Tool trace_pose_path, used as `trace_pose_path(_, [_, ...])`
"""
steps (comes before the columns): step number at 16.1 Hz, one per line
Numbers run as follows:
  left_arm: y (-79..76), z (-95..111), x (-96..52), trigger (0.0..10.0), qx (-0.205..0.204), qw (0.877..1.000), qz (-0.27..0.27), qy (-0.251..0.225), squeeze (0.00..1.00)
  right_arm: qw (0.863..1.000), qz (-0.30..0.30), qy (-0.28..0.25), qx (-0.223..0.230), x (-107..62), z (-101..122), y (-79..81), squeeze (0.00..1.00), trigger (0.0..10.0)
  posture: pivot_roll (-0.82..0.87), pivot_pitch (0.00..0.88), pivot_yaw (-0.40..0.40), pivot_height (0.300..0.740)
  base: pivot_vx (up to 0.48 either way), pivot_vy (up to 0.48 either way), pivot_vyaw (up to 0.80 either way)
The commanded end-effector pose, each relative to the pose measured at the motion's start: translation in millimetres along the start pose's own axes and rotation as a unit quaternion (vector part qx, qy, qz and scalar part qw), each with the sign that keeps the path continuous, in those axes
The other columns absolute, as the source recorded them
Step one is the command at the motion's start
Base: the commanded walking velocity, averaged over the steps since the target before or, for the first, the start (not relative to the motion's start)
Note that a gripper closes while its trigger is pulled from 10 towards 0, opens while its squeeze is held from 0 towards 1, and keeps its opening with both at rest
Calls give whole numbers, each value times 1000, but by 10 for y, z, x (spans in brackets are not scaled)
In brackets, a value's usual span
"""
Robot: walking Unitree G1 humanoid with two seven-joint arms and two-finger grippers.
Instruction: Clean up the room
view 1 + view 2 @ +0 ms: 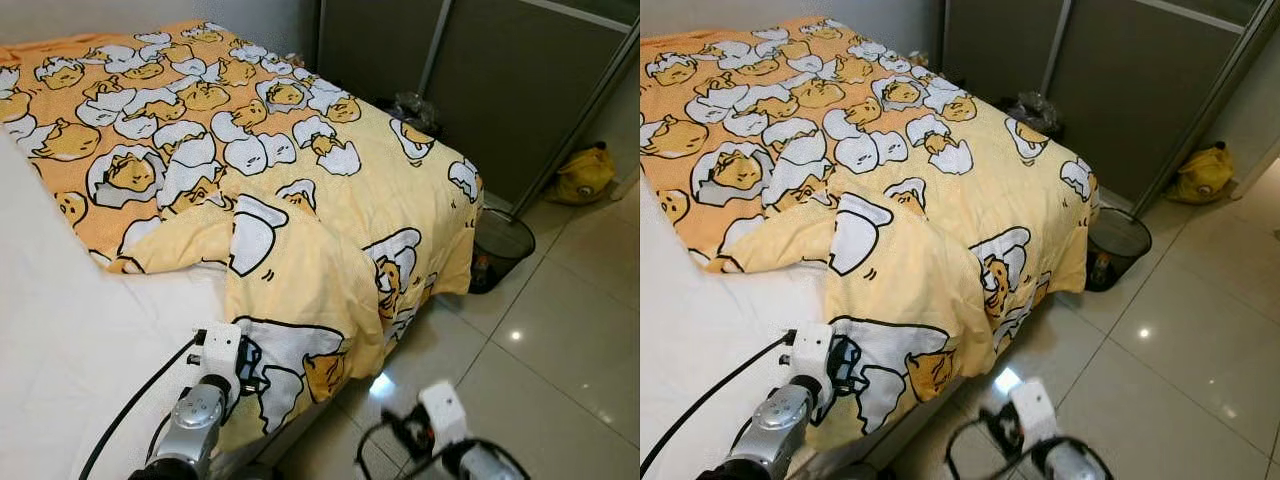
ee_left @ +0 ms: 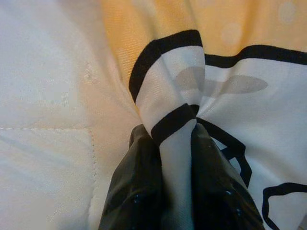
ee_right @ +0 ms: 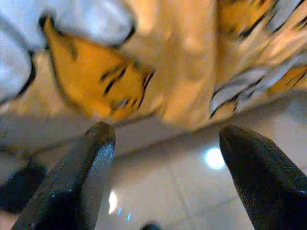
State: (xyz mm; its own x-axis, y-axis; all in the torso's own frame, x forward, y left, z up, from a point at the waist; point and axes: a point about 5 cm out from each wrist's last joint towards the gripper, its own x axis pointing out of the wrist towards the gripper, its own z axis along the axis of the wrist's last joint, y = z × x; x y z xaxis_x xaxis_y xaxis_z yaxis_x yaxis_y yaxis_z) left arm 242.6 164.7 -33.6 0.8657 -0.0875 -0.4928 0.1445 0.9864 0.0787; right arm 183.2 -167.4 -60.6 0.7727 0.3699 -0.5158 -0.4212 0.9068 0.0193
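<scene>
Your left gripper (image 1: 246, 366) sits at about 7 o'clock in the head view, at the near edge of the bed (image 1: 60, 330), and its jaws are clenched on a pinched fold of the yellow duvet (image 1: 300, 200); in the left wrist view the black fingers (image 2: 139, 191) squeeze a ridge of white-and-black printed cloth between them, with the white sheet beside it. The duvet, printed with egg-character figures, covers the bed from 11 o'clock to about 3 o'clock and hangs over the foot corner toward the tiled floor (image 1: 560, 340); its near edge is folded back on itself around the centre, leaving white sheet bare from 9 to 7 o'clock. Your right gripper (image 3: 165, 153) is low at 5 o'clock, over the floor just beside the bed's corner; its jaws are released, spread wide with nothing between them, facing the hanging duvet edge and the glossy tiles, and that view is blurred. A dark mesh wastebasket (image 1: 498, 248) stands on the floor at 3 o'clock, just beside the draped corner. A yellow bag (image 1: 585, 175) lies at 2 o'clock against the grey wardrobe doors (image 1: 480, 80).
</scene>
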Motion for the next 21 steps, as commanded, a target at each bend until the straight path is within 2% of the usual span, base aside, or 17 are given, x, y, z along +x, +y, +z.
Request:
trace_pose_path(1, [-172,50,25,10000,6,999,-37,-10,0,999,-26,-37,-5,23,162,-163,0,10000,13,0,-45,740,0,0,0])
trace_pose_path(3, [-182,55,24,10000,7,999,-41,-14,0,998,-26,-63,3,62,301,-253,0,10000,5,0,-43,740,0,0,0])
trace_pose_path(8, [-274,65,17,10000,4,998,-58,-25,0,998,60,-14,12,73,199,-158,0,10000,3,0,-41,740,0,0,0])
trace_pose_path(12, [-281,57,-1,10000,-7,998,-63,-30,0,996,87,-18,17,47,186,-142,0,10000,8,0,-47,740,-145,0,0])
trace_pose_path(17, [-307,7,-21,10000,-1,997,-67,-23,0,994,109,-6,20,85,137,25,0,10000,9,0,-50,740,-370,0,0])
trace_pose_path(19, [-383,-15,-36,10000,16,996,-81,-22,0,994,111,3,23,69,101,26,0,10000,6,0,-49,740,-240,0,0])
trace_pose_path(21, [-441,-24,-37,10000,50,994,-98,-19,0,993,113,8,24,65,87,33,0,10000,5,0,-50,740,0,0,0])
